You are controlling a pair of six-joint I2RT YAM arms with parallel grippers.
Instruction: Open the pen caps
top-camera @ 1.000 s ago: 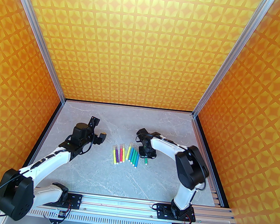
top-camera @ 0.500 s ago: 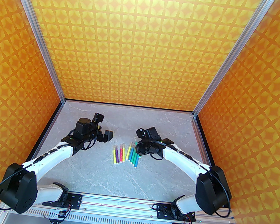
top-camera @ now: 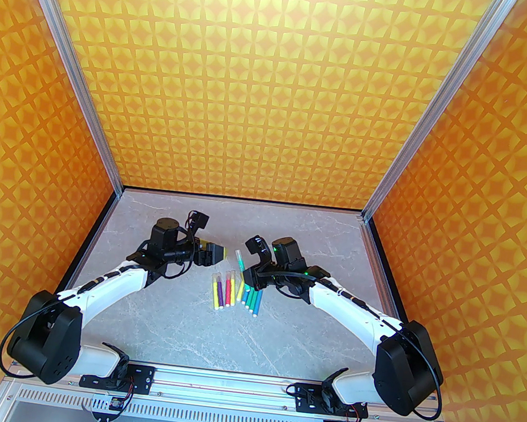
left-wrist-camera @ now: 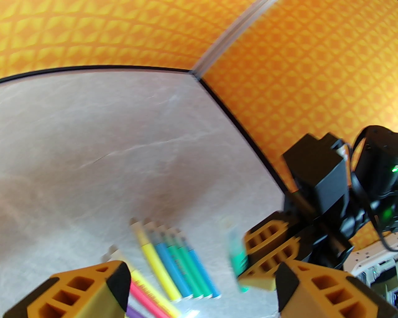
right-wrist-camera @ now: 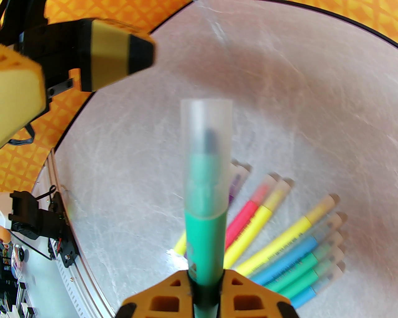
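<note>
Lifted since a second ago: green-barrelled marker pen, clamped at its barrel by right gripper, raised above mid-desk. Its clear translucent plastic cap is still fitted and points toward left gripper, which has advanced with jaws wide and empty, near but apart. Remaining bright capped pens lie in a row mid-desk. Cap pull judged next.

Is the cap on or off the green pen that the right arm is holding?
On. The clear cap covers the tip of the green pen and meets its barrel, which the right fingers grip.
</note>
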